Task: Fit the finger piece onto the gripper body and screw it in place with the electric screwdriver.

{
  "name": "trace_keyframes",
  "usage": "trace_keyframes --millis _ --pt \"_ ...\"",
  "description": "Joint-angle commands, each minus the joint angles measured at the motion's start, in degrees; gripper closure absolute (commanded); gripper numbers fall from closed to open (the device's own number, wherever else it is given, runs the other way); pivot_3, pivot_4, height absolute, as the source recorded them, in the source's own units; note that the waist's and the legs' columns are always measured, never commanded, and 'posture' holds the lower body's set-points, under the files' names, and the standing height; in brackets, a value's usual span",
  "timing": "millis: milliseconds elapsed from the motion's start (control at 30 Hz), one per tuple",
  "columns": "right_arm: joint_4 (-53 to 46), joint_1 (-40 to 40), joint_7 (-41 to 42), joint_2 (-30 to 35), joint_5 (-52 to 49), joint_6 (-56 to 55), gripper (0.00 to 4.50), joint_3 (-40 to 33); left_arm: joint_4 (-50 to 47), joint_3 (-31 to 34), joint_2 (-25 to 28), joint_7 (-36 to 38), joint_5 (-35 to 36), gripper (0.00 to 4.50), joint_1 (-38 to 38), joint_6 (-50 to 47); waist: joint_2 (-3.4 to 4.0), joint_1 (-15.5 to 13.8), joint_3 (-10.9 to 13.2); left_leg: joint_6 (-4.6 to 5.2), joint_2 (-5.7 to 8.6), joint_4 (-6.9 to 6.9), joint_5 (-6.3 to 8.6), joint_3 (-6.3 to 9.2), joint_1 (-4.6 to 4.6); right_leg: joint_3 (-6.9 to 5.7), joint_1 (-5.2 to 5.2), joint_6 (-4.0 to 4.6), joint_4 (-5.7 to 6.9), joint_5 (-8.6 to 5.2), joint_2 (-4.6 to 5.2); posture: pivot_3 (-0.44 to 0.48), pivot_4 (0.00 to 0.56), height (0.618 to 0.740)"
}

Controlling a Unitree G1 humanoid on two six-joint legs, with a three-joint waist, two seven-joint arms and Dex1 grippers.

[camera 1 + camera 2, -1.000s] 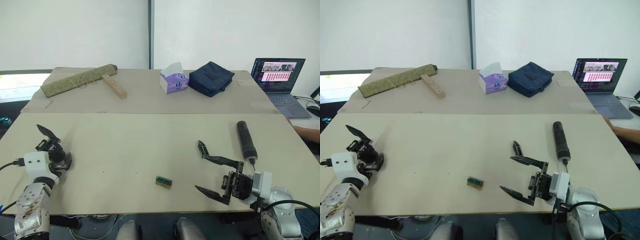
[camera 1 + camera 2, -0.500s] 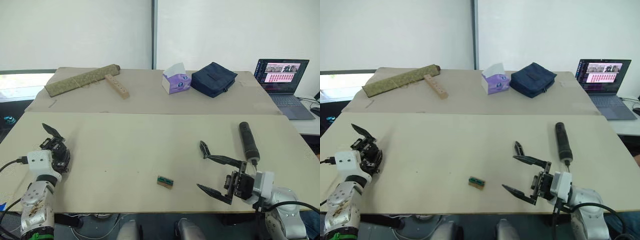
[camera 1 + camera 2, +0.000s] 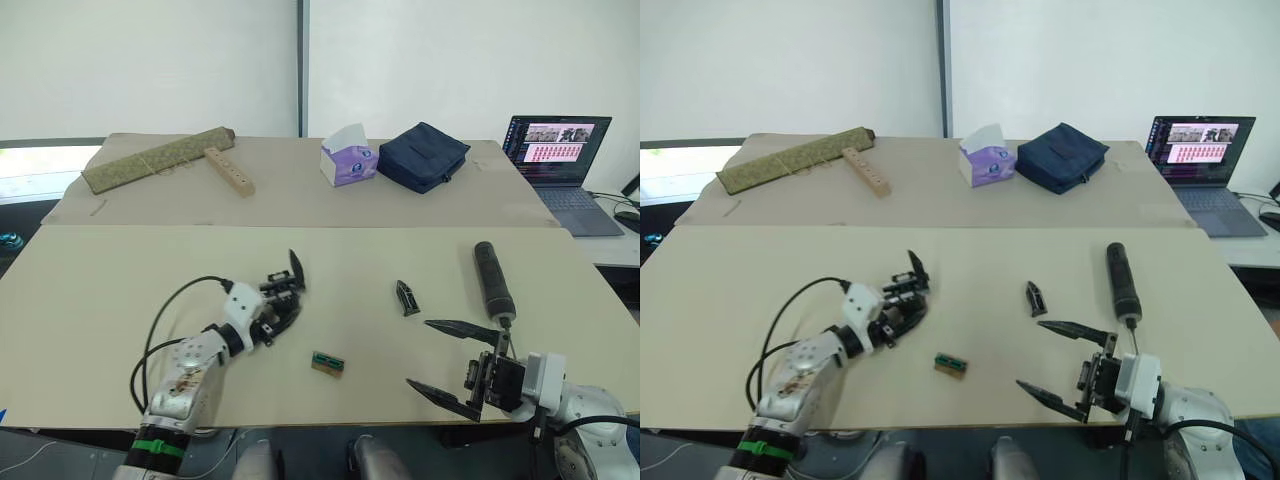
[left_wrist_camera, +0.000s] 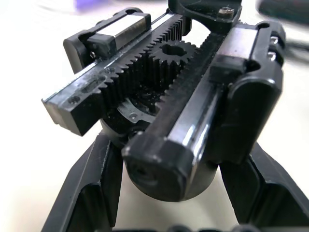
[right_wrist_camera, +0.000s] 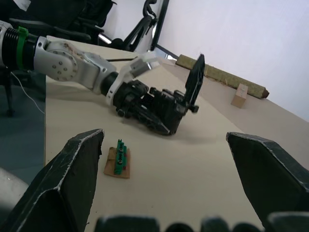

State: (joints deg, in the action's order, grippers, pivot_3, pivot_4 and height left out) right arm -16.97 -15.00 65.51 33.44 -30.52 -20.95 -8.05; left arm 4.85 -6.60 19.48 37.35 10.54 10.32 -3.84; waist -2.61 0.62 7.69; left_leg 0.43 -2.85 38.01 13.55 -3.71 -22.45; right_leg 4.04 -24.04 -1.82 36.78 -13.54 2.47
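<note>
The left hand (image 3: 272, 318) had swung in from the bench's left edge toward the middle within the last second, and it was clamped on the gripper body (image 3: 283, 298), whose base sat between its fingers in the left wrist view (image 4: 164, 121), rack and pinion facing the camera. The body's one upright finger pointed up and away. That likely meant the body was being brought in and steadied for assembly, fitting not yet started. The right hand (image 3: 452, 362) had pulled back a little toward the near edge, fingers spread wide and holding nothing. The finger piece (image 3: 404, 297) lay free on the bench, just ahead of the right hand and well to the right of the body, untouched. The screwdriver (image 3: 492, 281) lay on the bench right of the piece, bit end pointing at the right hand, near it but apart. A small green block (image 3: 327, 363) sat between the two hands, close to the body in the right wrist view.
</note>
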Motion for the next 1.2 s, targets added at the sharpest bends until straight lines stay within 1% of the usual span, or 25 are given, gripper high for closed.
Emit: trace_keyframes --millis 33,200,333,467,600,667,733,767,1000,1133,1167,1200 --pt "-2.8 -0.5 -1.3 0.2 -0.7 -0.2 0.00 -1.5 1.4 -2.2 -1.6 1.1 -1.6 2.16 3.2 2.5 0.03 -0.1 0.0 0.00 0.02 0.00 0.00 0.00 0.00 0.01 0.00 -0.01 -0.01 0.00 0.01 0.000 0.150 0.740" --pt "-3.8 -1.3 -2.8 0.3 -0.1 -0.1 0.00 -1.4 4.6 -5.2 -1.3 5.1 -4.0 2.16 4.9 6.1 0.07 -0.9 0.0 0.00 0.07 0.00 0.00 -0.01 -0.03 0.02 0.03 -0.04 -0.06 -0.02 0.07 0.000 0.150 0.740" --pt "-4.2 -1.4 -3.4 0.5 0.1 0.2 0.00 -1.2 4.0 -6.4 -2.0 7.4 -3.4 2.16 5.1 5.6 0.08 -1.1 0.0 0.00 0.07 0.00 0.00 -0.03 -0.03 0.04 0.02 -0.04 -0.08 -0.02 0.08 0.000 0.150 0.740" --pt "-4.0 -1.1 -3.4 0.9 -0.1 0.4 0.00 -1.3 3.7 -6.3 -2.3 7.5 -3.8 2.16 4.6 5.9 0.12 -1.2 -0.1 0.00 0.07 0.00 0.00 -0.03 -0.02 0.04 0.03 -0.05 -0.07 -0.02 0.08 0.000 0.150 0.740" --pt "-3.9 -1.5 -3.2 1.3 -0.4 0.2 0.00 -1.5 3.6 -6.6 -2.2 9.2 -3.0 2.16 3.4 5.0 0.16 -1.2 -0.1 0.00 0.07 0.00 0.00 -0.03 -0.02 0.04 0.03 -0.05 -0.08 -0.03 0.08 0.000 0.150 0.740" --pt "-3.7 -1.5 -3.0 1.5 -0.5 0.1 0.00 -1.6 3.4 -6.3 -1.7 9.4 -2.9 1.11 2.7 4.3 0.18 -1.2 -0.1 0.00 0.07 0.00 0.00 -0.03 -0.02 0.04 0.03 -0.06 -0.08 -0.03 0.08 0.000 0.150 0.740" --pt "-3.5 -1.6 -2.9 1.6 -0.7 0.0 0.00 -1.7 3.1 -5.6 -1.4 9.3 -2.7 0.21 2.3 4.0 0.19 -1.2 -0.1 0.00 0.06 0.00 0.00 -0.03 -0.01 0.04 0.03 -0.06 -0.07 -0.03 0.08 0.000 0.150 0.740" --pt "-3.5 -1.5 -2.9 1.6 -0.8 0.1 0.00 -1.8 2.9 -5.1 -1.1 9.4 -2.3 0.04 2.1 3.7 0.20 -1.2 -0.1 0.00 0.06 0.00 0.00 -0.03 0.00 0.04 0.04 -0.06 -0.07 -0.03 0.07 0.000 0.150 0.740" --pt "-3.7 -1.5 -3.0 1.7 -1.3 0.4 0.00 -1.9 2.8 -3.5 3.2 12.3 -1.1 0.04 0.5 3.8 0.35 -0.4 -0.2 0.01 0.00 0.00 0.01 -0.01 0.07 0.03 0.05 -0.02 -0.01 -0.07 0.01 0.000 0.150 0.740" --pt "-4.0 -1.7 -3.1 1.8 -1.2 0.6 0.00 -2.1 7.2 -0.9 4.9 13.9 0.3 0.04 3.3 5.1 0.38 0.0 -0.2 0.01 0.00 -0.01 0.01 -0.01 0.11 0.03 0.07 -0.01 0.02 -0.07 0.01 0.000 0.150 0.740" --pt "-4.1 -1.8 -3.2 1.8 -1.2 0.7 0.00 -2.1 8.2 -0.6 5.4 15.1 0.7 0.04 3.9 5.4 0.38 0.1 -0.2 0.01 0.00 -0.01 0.00 -0.01 0.12 0.03 0.07 -0.05 0.02 -0.09 0.00 0.000 0.150 0.740" --pt "-4.3 -1.7 -3.3 1.9 -1.1 0.9 0.00 -2.1 9.8 -0.6 6.5 17.9 1.4 0.04 4.8 5.7 0.39 0.1 -0.2 0.01 0.00 -0.01 0.01 -0.01 0.12 0.03 0.07 -0.05 0.03 -0.09 0.00 0.000 0.150 0.740"
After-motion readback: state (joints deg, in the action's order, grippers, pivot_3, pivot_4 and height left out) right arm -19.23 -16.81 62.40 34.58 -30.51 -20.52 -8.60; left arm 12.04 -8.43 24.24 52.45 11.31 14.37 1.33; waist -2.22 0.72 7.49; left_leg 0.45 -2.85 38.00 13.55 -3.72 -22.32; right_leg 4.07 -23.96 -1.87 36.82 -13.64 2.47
